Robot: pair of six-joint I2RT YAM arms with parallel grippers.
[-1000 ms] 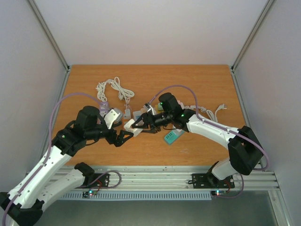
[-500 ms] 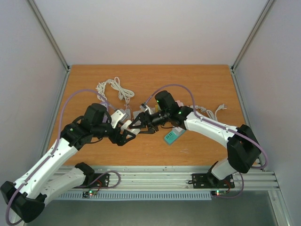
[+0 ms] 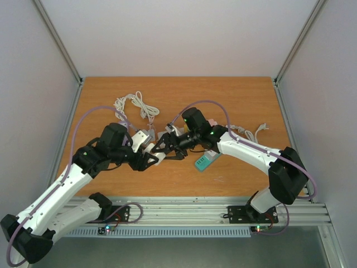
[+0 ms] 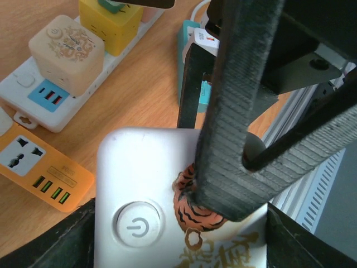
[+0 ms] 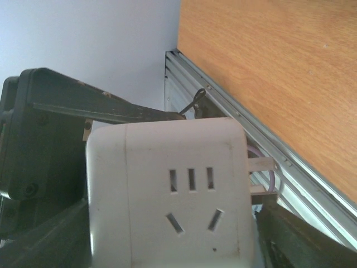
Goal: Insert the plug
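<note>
The plug (image 3: pixel 158 157) is a white cube adapter held in the air between the two arms. In the left wrist view the plug (image 4: pixel 145 184) shows a power button and a tiger print, and fills the gap of my left gripper (image 4: pixel 178 240), whose fingers lie flush on two sides. My right gripper (image 3: pixel 162 149) still straddles it, with one ribbed finger (image 4: pixel 240 111) across the tiger face. In the right wrist view the plug (image 5: pixel 167 190) shows its socket face, its two prongs (image 5: pixel 262 164) pointing at one finger. Whether my right gripper (image 5: pixel 173 240) still presses cannot be told.
Below lies a white power strip (image 4: pixel 28 100) carrying a cream cube (image 4: pixel 67 50) and a yellow cube (image 4: pixel 111 22), with an orange strip (image 4: pixel 39 167) beside it. A teal strip (image 3: pixel 204 162) lies under my right arm. White cables (image 3: pixel 135 105) coil at the back.
My left arm moved right and its fingers came in around the plug that my right gripper was holding. The right gripper's fingers have spread slightly.
</note>
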